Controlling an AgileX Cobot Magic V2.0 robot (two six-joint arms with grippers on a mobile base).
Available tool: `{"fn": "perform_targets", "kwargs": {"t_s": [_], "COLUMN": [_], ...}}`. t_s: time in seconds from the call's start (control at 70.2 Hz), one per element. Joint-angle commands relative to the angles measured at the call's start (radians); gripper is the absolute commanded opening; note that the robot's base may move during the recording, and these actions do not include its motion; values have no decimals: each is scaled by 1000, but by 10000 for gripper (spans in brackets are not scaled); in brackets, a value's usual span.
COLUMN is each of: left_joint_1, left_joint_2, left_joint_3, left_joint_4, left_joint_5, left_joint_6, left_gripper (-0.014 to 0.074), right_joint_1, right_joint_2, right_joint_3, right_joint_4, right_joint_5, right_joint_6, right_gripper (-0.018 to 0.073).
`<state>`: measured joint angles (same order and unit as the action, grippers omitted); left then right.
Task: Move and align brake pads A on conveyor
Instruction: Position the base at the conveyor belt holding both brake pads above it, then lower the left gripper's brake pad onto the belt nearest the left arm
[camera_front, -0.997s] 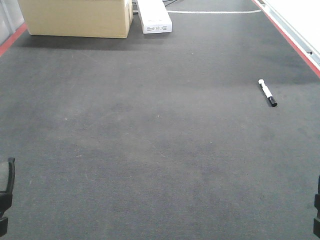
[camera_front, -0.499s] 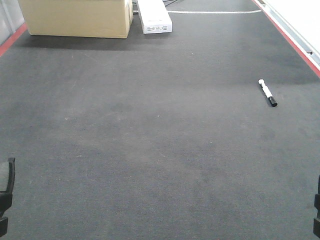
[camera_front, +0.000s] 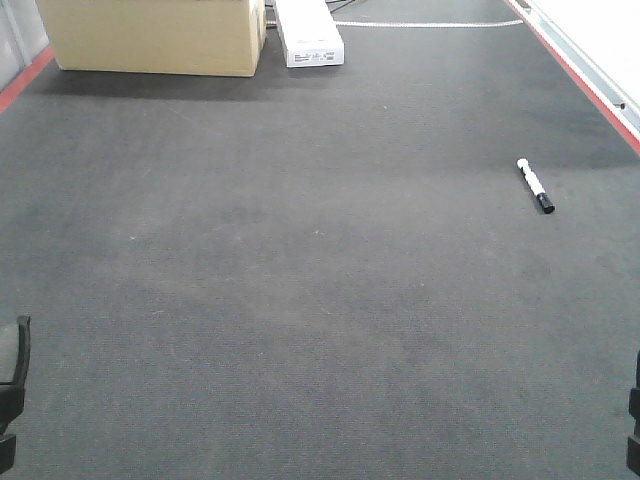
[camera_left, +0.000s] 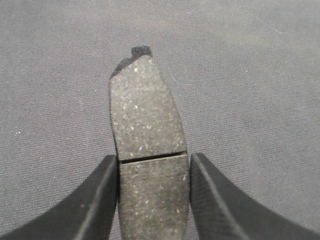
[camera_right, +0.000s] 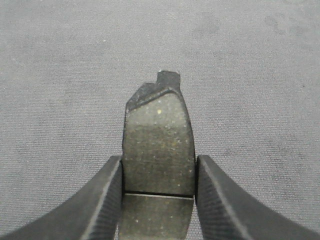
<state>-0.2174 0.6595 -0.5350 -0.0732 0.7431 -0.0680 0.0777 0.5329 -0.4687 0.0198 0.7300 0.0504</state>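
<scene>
My left gripper (camera_left: 153, 157) is shut on a dark-grey brake pad A (camera_left: 145, 110), with the fingers pressing its long sides at the thin groove. The pad points away from me over the charcoal conveyor (camera_left: 250, 75). My right gripper (camera_right: 160, 159) is shut the same way on a second brake pad A (camera_right: 159, 130) over the belt (camera_right: 60, 75). In the front view the conveyor (camera_front: 320, 260) carries no pads. Only dark arm parts show there, at the bottom left (camera_front: 10, 385) and bottom right (camera_front: 634, 420) corners, and part of the held left pad at the left edge. Other pads are out of view.
A cardboard box (camera_front: 155, 35) and a white box (camera_front: 310, 32) stand at the belt's far end. A white marker with a black cap (camera_front: 534, 185) lies at the right. Red edge strips (camera_front: 585, 85) run along both sides.
</scene>
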Motion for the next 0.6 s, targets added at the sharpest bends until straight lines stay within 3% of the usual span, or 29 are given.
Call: {"fn": "perform_targets", "kwargs": {"t_s": [0.0,0.256,0.456,0.584], "left_joint_1": [-3,-3,-3,-3], "left_joint_2": [0,0,19,125], "left_joint_3": [-28,-28,-37,-117], "left_joint_4": [-8,-20,-45,-43], "left_joint_5": [-102,-236,-249,-215], "left_joint_6": [-6,-8,-29,-31], "left_gripper": [-8,-8,-6,-4], "right_joint_1": [-4,-4,-4,-4], "right_joint_2": [3,3,3,3], "right_joint_3": [-29,-29,-29,-29], "right_joint_4": [-6,-6,-6,-6], "right_joint_5": [-79,-79,-79,-79], "right_joint_6": [-4,-4,-4,-4], "right_gripper": [-2,-2,-2,-2]}}
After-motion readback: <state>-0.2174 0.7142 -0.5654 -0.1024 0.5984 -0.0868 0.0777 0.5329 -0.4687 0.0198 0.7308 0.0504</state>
